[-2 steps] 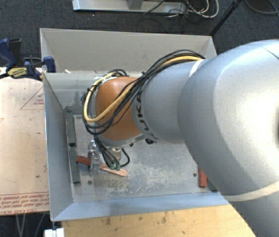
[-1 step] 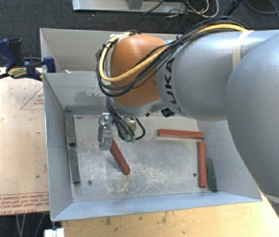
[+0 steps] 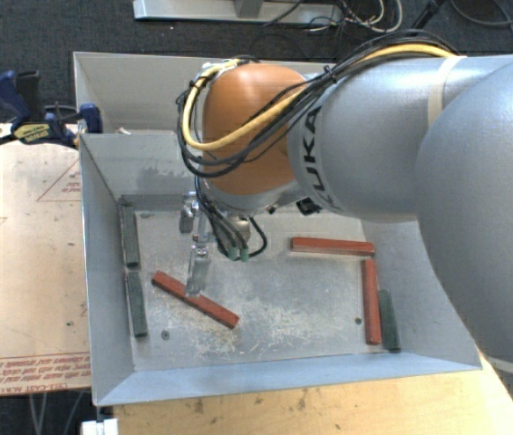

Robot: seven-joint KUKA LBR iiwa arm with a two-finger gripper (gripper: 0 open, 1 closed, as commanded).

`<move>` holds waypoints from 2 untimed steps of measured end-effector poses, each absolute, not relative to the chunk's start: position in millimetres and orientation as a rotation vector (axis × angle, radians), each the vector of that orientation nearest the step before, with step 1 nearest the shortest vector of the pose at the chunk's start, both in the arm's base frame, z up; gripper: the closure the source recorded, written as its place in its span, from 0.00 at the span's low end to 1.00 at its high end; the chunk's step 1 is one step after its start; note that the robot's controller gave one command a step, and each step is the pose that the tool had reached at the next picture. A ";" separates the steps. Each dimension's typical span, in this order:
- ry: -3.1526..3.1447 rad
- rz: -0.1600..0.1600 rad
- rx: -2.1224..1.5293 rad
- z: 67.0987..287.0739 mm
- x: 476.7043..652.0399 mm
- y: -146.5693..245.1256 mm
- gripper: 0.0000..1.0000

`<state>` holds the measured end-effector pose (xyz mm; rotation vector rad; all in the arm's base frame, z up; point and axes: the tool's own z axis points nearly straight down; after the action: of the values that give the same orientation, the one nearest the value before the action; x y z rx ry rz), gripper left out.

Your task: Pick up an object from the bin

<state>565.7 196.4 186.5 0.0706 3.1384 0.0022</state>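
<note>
Scuffed matt metal bin, matt red stick, glossy orange cover

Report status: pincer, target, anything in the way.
Pincer down over slanted red stick, lower left of bin. Stick lies flat, not lifted. Grey sticks by left wall, clear of it.

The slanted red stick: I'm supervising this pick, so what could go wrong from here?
1. The gripper hangs at the red stick, which lies thin and flat on the bin floor; it may skid aside rather than lift.
2. Nudged leftward, it could jam against the grey stick by the left wall.
</note>
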 end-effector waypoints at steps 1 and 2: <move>3.138 0.002 0.070 186.5 565.7 196.4 0.00; 3.133 0.006 0.026 144.1 552.9 180.7 0.00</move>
<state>552.9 180.7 144.1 0.0259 3.1333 0.0061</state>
